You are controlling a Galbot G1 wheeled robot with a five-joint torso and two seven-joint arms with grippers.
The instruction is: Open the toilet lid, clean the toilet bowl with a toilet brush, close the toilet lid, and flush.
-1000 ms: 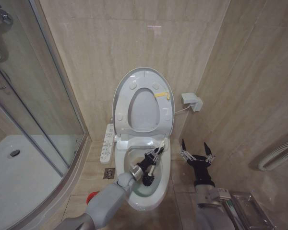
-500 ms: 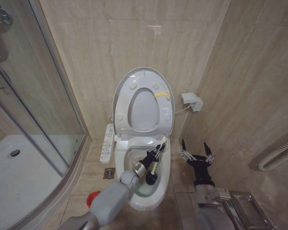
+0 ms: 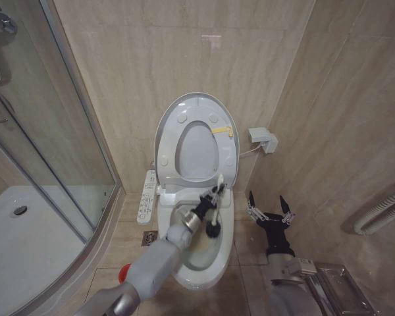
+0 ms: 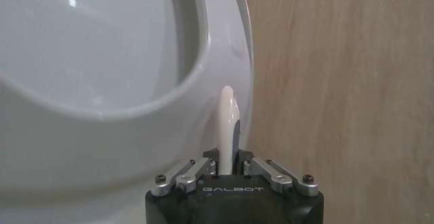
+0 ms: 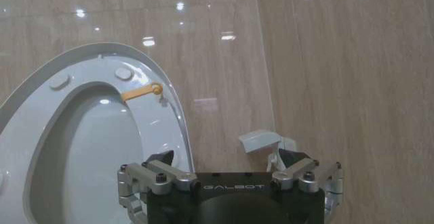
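Note:
The toilet lid (image 3: 162,135) stands raised against the wall, with the ring seat and its yellow sticker folded up against it. Below it the toilet bowl (image 3: 225,251) lies open. My left gripper (image 3: 214,195) hovers over the back of the bowl, shut on the white handle of the toilet brush (image 3: 212,230), whose dark head hangs inside the bowl. The left wrist view shows the left gripper (image 4: 227,162) clamped on the handle (image 4: 228,113). My right gripper (image 3: 267,208) is held open beside the bowl's right side, holding nothing. The right gripper (image 5: 230,164) faces the raised lid (image 5: 35,88).
A white control panel (image 3: 147,196) sits at the bowl's left. The glass shower enclosure (image 3: 49,138) and its white tray (image 3: 26,250) close off the left. A red brush holder (image 3: 124,269) stands on the floor. A white wall box (image 3: 261,138) and pale hose (image 3: 382,212) are at right.
My left gripper has moved up and toward the back of the bowl, dragging the brush head from the bowl's middle toward its rear. The right arm has stayed still.

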